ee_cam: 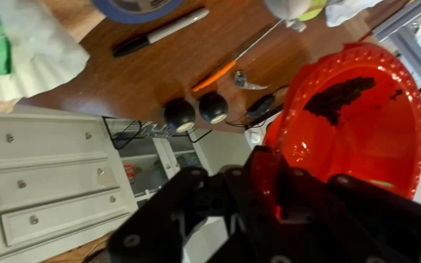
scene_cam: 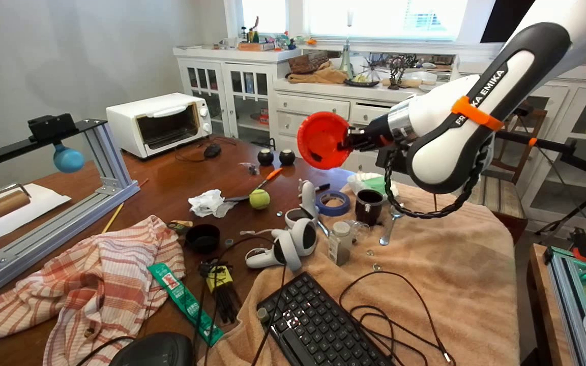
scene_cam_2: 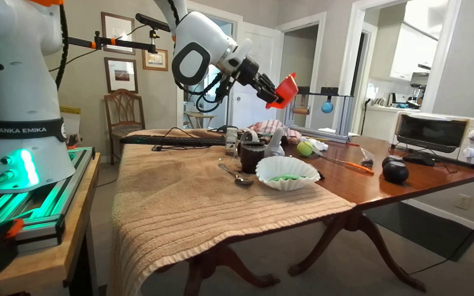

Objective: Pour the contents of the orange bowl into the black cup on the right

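Observation:
The orange bowl (scene_cam: 326,133) hangs in the air above the table, steeply tilted, its inside facing the camera in an exterior view. My gripper (scene_cam: 349,142) is shut on its rim, as the wrist view shows, where one wall of the bowl (ee_cam: 375,146) passes between the dark fingers. A dark, flat, ragged piece (ee_cam: 338,98) clings to the bowl's inner wall, with a smaller speck near it. The black cup (scene_cam: 369,207) stands upright on the tan towel, lower than the bowl and apart from it. That cup (scene_cam_2: 252,157) also shows in an exterior view, but not in the wrist view.
Close around the cup are a white paper filter with green inside (scene_cam_2: 287,174), a spoon (scene_cam_2: 237,174), blue tape (scene_cam: 332,203) and a glass shaker (scene_cam: 340,244). White controllers (scene_cam: 293,244), a tennis ball (scene_cam: 259,199) and another small black cup (scene_cam: 202,238) lie farther off.

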